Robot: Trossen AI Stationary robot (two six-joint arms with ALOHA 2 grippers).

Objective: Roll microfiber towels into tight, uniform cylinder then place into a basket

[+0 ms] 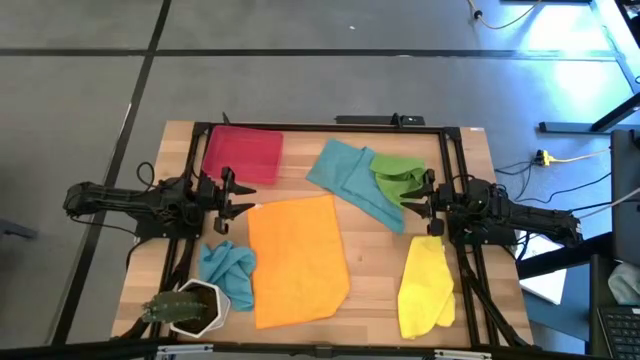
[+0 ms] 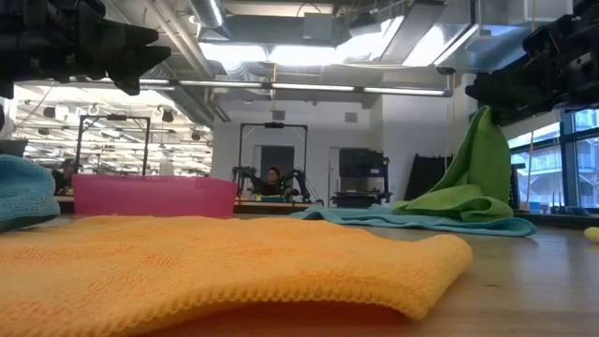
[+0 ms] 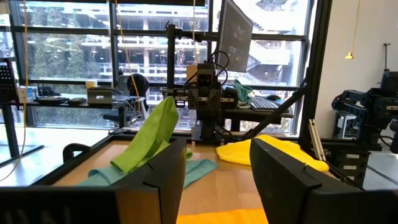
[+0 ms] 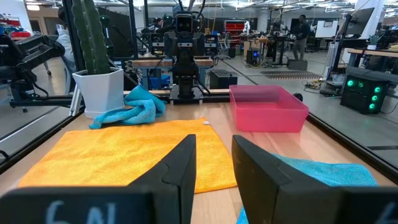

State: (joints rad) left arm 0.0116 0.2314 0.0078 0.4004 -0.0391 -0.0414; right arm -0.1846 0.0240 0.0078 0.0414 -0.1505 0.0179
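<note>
Nothing is rolled yet, so the step in hand looks like the first approach to a cloth, and the orange towel [image 1: 297, 260] is the natural one to start with: it lies flat and spread on the tabletop [image 1: 375, 270], between the two hands and a little nearer the plant end than either of them. The left hand [image 1: 222, 197] hovers above the tabletop just off one corner of that towel, fingers parted and holding nothing; the right hand [image 1: 428, 207] hovers on the far side of it, fingers narrowly parted and also empty, with the green towel [image 1: 397, 175] bunched right beside it on top of a teal towel [image 1: 350, 180]. The yellow towel [image 1: 425, 288] lies close under the right arm, and a second teal towel [image 1: 228, 270] sits crumpled near the left hand, next to the white plant pot [image 1: 192, 310]. The red basket [image 1: 243, 153] rests empty just ahead of the left hand. To roll well, I judge both hands should drop to one short edge of the orange towel, pinch its two corners evenly, and turn the edge over in step so the roll stays straight. Uneven pulls would likely skew it into a cone; the cloth looks soft and will sag unless kept taut.
</note>
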